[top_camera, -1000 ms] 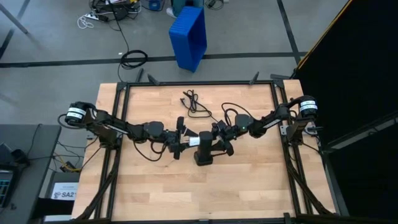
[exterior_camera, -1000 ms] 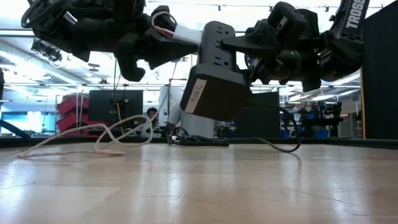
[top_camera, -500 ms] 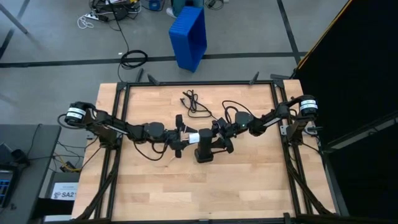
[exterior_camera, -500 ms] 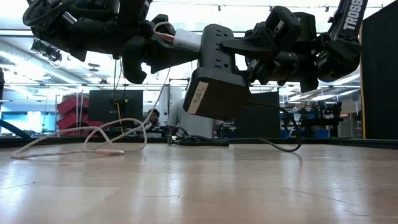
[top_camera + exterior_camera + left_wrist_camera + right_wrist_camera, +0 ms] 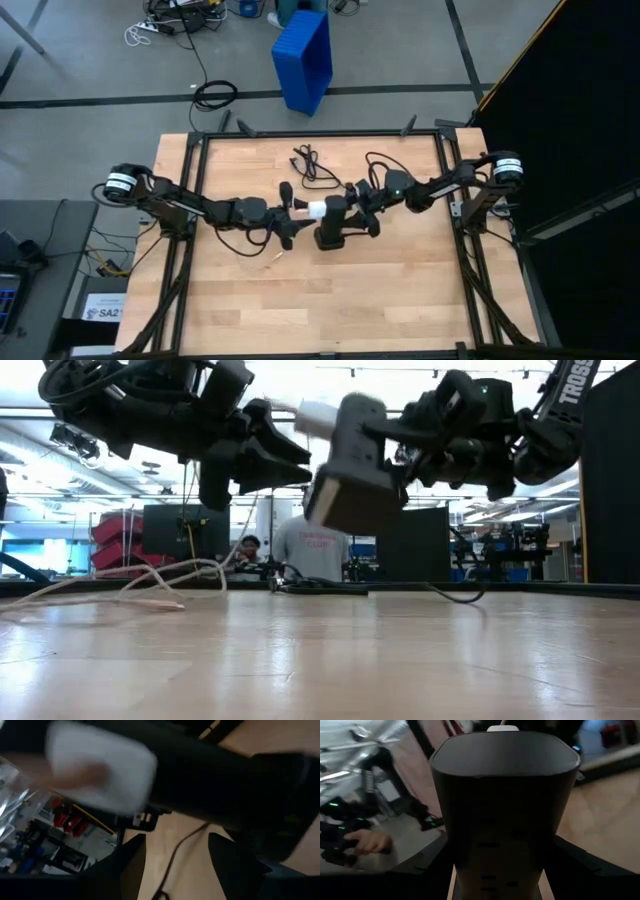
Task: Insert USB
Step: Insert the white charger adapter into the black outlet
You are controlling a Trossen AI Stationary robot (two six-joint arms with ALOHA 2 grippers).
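The right claw pinches the black charger block aloft, steadying it against the white USB plug beside the spread left claw.

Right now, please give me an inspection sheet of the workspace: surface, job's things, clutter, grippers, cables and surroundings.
Surface: wooden table, bare boards toward its near edge.
Job's things: black power block held in the air over mid-table; white USB plug at its side, seating not visible.
Clutter: nothing seen.
Grippers: right gripper clamps the power block; left gripper next to the plug, fingers apart.
Cables: white cable and black cable lying on the table.
Surroundings: blue bin on the floor; a person beyond the table.
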